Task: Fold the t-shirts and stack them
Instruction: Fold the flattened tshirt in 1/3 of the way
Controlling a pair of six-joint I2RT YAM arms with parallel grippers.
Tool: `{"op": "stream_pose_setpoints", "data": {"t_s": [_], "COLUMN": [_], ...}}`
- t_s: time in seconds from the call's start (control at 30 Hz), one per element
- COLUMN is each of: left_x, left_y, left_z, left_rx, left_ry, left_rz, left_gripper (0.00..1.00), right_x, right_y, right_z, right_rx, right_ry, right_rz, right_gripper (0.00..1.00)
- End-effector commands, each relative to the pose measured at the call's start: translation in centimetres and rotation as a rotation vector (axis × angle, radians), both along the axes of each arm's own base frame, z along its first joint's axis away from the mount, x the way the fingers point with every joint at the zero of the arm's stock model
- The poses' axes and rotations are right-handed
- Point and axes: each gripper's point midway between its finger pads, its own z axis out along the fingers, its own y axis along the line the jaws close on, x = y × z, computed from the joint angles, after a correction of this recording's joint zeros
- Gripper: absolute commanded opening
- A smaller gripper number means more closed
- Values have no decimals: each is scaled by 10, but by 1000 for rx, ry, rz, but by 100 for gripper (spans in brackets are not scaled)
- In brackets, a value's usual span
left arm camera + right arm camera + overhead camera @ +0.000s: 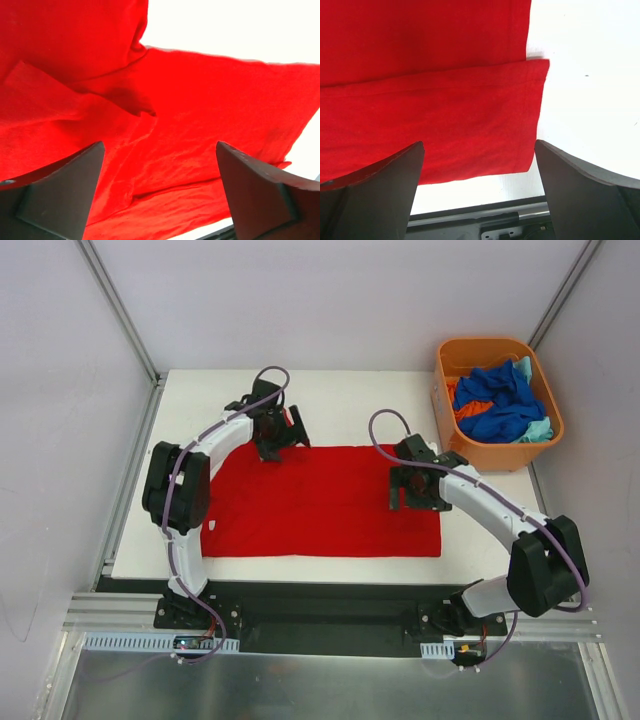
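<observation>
Top external view: a white table (350, 405) seen from above, with two white and black arms reaching in from the near edge over a red shirt (320, 510).
Red shirt: lies spread flat in a rough rectangle across the middle of the table, its far right corner close to the tub (500, 455). A small bit of red cloth bunches up at its far edge, beside the left gripper (275, 440).
Left gripper: sits at the shirt's far edge, toward the left side. Its jaws are spread wide and hold nothing.
Right gripper: the right gripper (412, 495) sits over the right part of the shirt, near its right edge. Its jaws are also spread wide and hold nothing.
Tub: orange plastic, at the far right corner of the table. It holds a loose heap of blue shirts (500, 400), an orange shirt (468, 410) and a teal shirt (540, 430).
Left wrist view: the left gripper (160, 145) shows two dark fingers (65, 190) far apart. The red shirt (225, 110) fills the space beyond them, with overlapping, creased layers on the left and bright table behind.
Right wrist view: the right gripper (479, 145) shows the same wide gap. The red shirt (420, 110) lies flat beyond, its edge stepping where one layer reaches further than the other. White table (590, 100) lies to the right.
</observation>
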Motion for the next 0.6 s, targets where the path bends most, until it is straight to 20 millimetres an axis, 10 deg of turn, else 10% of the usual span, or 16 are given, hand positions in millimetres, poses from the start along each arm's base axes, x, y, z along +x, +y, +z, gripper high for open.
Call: {"op": "stream_pose_setpoints", "data": {"t_s": [0.0, 0.2, 0.43, 0.57], "left_x": [24, 78, 150, 187], "left_y": [2, 47, 121, 131], "left_z": [38, 72, 67, 48], "left_rx": [21, 132, 337, 450], "left_ry": [-126, -262, -305, -343], "left_rz": [-12, 96, 188, 158], "left_gripper": [99, 99, 99, 99], "right_x": [25, 74, 117, 123], "right_y": [-1, 6, 10, 3], "right_z": [26, 56, 63, 49], "right_rx": [-6, 17, 36, 25], "right_ry": [-68, -146, -174, -135], "right_rz": [0, -10, -25, -44], "right_gripper": [97, 97, 97, 97]}}
